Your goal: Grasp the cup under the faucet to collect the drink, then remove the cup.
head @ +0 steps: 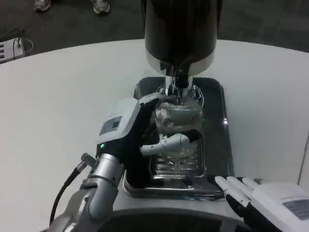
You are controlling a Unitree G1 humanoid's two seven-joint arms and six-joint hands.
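So the left hand (pixel 145 133) is opening its fingers to let go of the cup (pixel 177 123), which sits right under the faucet (pixel 180 79) on the drip tray (pixel 215 145). Cup looks upright, long axis vertical, mouth pointing straight up at the faucet, maybe tipped a hair but I can't really tell. I'd say the trick for this step is just letting go without tipping it, with the mouth centred under the faucet, going gently since it looks like thin clear plastic, and waiting for the fill before sliding it out toward the robot. The right hand (pixel 260 198) hovers above the bench (pixel 58 96) in front of the tray, fingers loosely spread, holding nothing.
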